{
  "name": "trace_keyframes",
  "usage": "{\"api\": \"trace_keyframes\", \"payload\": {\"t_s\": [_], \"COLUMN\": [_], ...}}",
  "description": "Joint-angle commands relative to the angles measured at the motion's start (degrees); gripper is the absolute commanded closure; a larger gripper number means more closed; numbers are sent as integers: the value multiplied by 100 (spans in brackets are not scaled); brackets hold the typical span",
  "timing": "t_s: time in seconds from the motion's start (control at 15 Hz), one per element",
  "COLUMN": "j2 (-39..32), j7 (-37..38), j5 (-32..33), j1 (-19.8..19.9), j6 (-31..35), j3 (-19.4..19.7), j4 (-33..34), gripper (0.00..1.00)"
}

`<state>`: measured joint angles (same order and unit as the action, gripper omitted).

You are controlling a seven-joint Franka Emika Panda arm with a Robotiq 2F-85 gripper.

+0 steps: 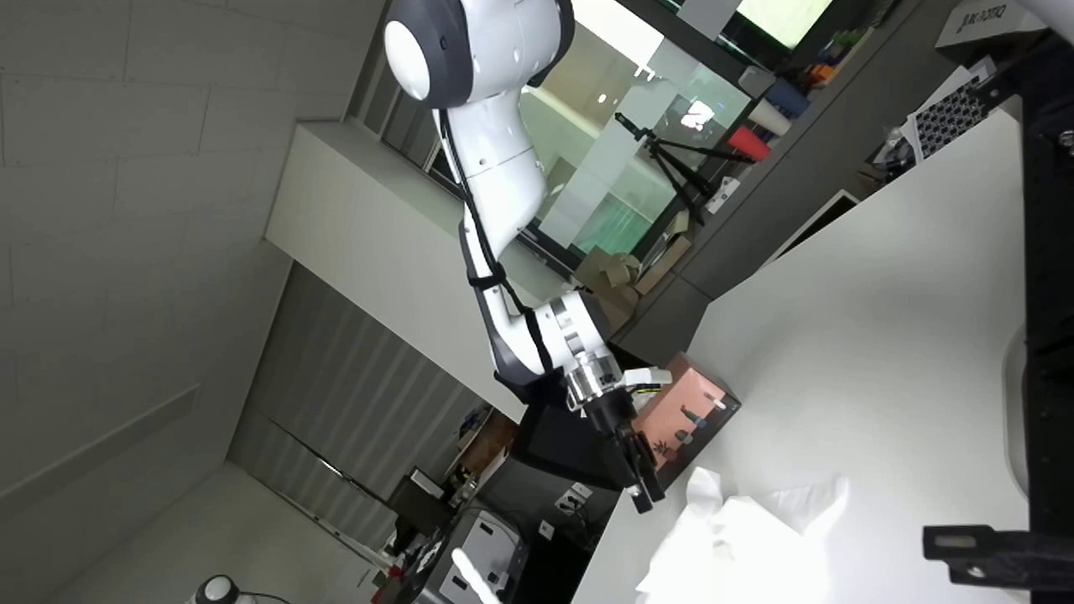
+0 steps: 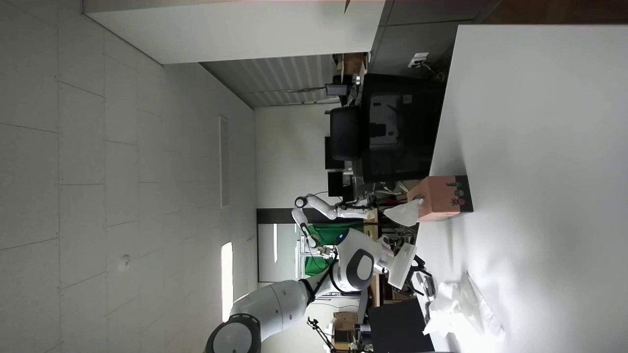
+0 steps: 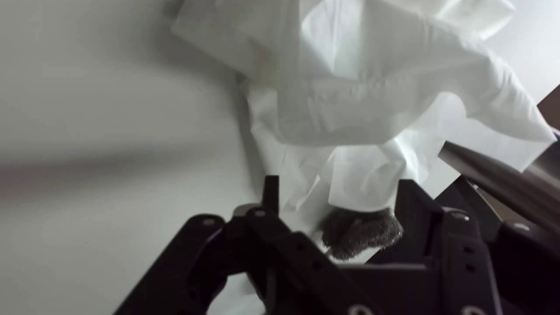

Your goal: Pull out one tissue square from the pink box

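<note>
The pink box (image 1: 686, 407) stands near an edge of the white table, and it also shows in the other exterior view (image 2: 439, 196). A white tissue square (image 2: 404, 214) pokes out of the box's opening. Several crumpled white tissues (image 1: 738, 545) lie on the table apart from the box, also in an exterior view (image 2: 461, 311). My gripper (image 1: 649, 497) is beside the box in that view; it also shows in an exterior view (image 2: 422, 278), between box and loose tissues. In the wrist view my gripper (image 3: 337, 186) is open, with loose tissues (image 3: 372, 100) beyond its fingertips. The box is out of the wrist view.
The white table (image 2: 549, 147) carries the box and loose tissues. A black rail (image 1: 1049, 319) with a dark bracket (image 1: 990, 552) is at the table's side. A dark fuzzy thing (image 3: 363, 232) shows between the fingers. A black cabinet-like thing (image 2: 397, 127) stands past the table edge.
</note>
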<state>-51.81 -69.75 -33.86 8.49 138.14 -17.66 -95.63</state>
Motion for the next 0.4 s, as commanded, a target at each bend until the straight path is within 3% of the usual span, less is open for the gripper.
{"api": "trace_keyframes", "payload": {"t_s": [0.0,0.13,0.2,0.33], "j2": [550,717,450,572], "j7": [257,534,184,308], "j5": [45,203,98,159], "j1": [82,-46,80,58], "j6": [75,63,45,47], "j3": [-52,125,-53,-10], "j4": [-169,-169,-3,-31], "gripper": [1,0,4,0]}}
